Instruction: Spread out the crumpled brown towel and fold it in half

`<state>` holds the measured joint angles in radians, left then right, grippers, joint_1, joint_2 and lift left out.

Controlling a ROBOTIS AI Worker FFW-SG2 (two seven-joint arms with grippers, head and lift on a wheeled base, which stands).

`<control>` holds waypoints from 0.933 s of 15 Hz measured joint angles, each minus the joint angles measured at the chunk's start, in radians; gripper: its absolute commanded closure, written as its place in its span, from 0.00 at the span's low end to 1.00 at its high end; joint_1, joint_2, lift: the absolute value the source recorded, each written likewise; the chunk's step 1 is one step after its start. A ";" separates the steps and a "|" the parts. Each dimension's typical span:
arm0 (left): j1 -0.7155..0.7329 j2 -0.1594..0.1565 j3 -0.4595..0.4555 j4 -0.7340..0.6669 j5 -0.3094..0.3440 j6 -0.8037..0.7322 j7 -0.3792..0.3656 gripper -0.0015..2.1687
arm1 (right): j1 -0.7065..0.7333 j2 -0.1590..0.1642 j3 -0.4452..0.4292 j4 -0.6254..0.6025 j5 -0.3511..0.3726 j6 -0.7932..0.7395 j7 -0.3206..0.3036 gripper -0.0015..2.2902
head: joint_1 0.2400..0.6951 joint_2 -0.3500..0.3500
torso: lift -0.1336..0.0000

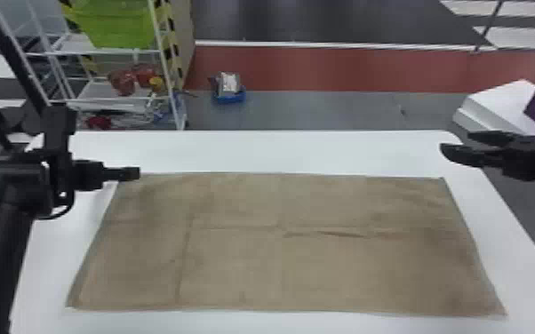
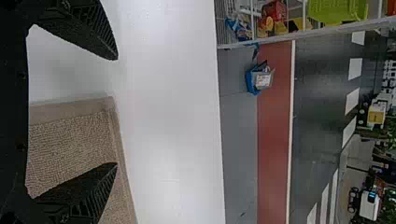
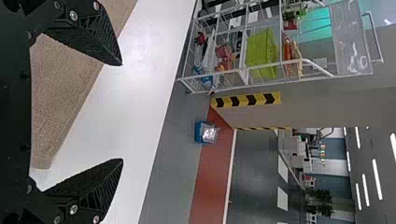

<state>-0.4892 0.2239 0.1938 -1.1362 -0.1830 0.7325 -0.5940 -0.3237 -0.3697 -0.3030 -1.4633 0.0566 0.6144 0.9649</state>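
- White table (image 1: 280, 151) under the brown towel (image 1: 244, 266); towel lies flat, long sides left-right, a few creases across its middle. Spreading looks done, fold pending.
- Left gripper (image 2: 116, 111): fingers apart, nothing held, at the towel's far-left corner.
- Right gripper (image 3: 122, 112): spread too, holding nothing, near the towel's far-right corner, off to its right.
- Fold, my read: pinch both far corners, fingers straddling the hem. Right needs to come in over its corner first.
- Go low but don't press; thin cloth could slip the fingertips or bunch.
- Lift together, keep the edge taut, bring it over to the towel's near edge, lower evenly. Uneven arms would skew the fold.
- Release only once edges match.
- Containers: green basket (image 1: 115, 26) on a white rack (image 1: 95, 91), beyond the towel's far-left; can't tell contents. Blue box (image 1: 229, 98) on the floor beyond the towel, grey-white package (image 1: 229, 82) in it.
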 measured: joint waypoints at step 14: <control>-0.055 0.023 -0.024 0.124 -0.038 -0.051 -0.017 0.28 | -0.020 0.001 0.015 0.013 -0.006 -0.026 -0.003 0.08 | 1.00 0.50 | 0.08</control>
<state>-0.5438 0.2467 0.1696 -1.0124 -0.2215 0.6817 -0.6109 -0.3435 -0.3687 -0.2875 -1.4502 0.0505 0.5887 0.9617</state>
